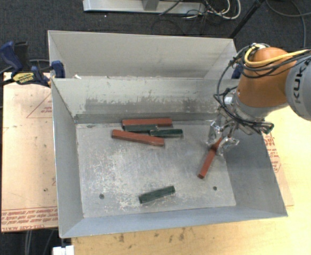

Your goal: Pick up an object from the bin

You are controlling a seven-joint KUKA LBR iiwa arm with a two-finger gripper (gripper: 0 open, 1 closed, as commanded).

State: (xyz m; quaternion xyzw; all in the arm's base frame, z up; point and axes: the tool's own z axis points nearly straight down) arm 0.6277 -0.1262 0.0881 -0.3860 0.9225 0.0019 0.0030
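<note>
I have the tool (220, 141) down at the upper end of a red bar (206, 166), which lies slanted on the floor of the bin (144, 97); I cannot tell whether the tool is closed on it. Left of that bar, toward the back, a few red and green bars (147, 130) lie together. Left toward the front lies one green bar (157, 194).

Even, diffuse light; soft, faint shadows

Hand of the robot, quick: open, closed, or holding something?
Hand: cannot be told; it sits at the upper end of the reddish-brown stick lying apart on the right.
</note>
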